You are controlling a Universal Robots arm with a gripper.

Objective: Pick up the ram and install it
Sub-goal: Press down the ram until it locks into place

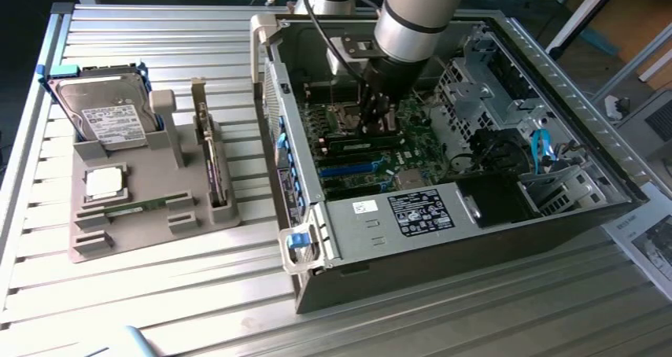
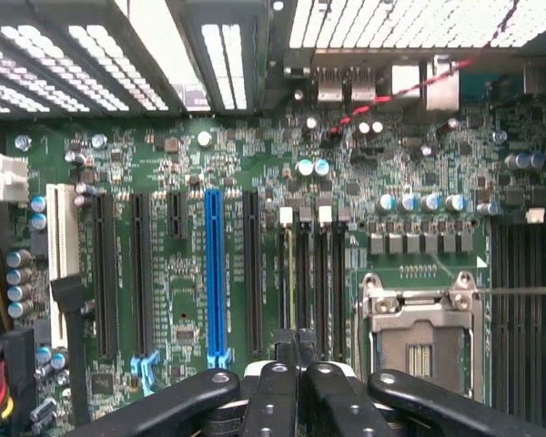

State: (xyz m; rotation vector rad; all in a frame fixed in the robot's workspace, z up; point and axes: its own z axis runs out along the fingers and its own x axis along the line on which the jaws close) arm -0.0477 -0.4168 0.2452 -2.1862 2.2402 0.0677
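The ram (image 1: 137,206) that I could pick out stood on edge in its slot on the grey holder tray (image 1: 157,223), toward the exterior view's left and well apart from the open computer case (image 1: 452,215). It was a slim green stick, and nothing was touching it. On the same tray sat the silver processor chip (image 1: 105,182), the hard drive (image 1: 103,113) standing in its cradle, and a dark expansion card (image 1: 216,164) standing on edge.

My claw (image 2: 296,369) was down inside the case, close over the motherboard (image 2: 191,182), with my arm (image 1: 415,19) reaching in from above. In the wrist view my fingers (image 2: 273,401) stood drawn close together above the narrow memory slots (image 2: 309,273) that run beside the empty processor socket (image 2: 419,328). A thin edge seemed to run along one of those slots right beneath my fingertips, which I took to be a memory stick, though I could not tell whether I was gripping it, pressing on it, or merely poised above it.

I judged the work to be at the seating stage: one stick appeared to be at the slot, but whether it was fully latched the pictures did not settle. The stick on the tray was not yet picked up.
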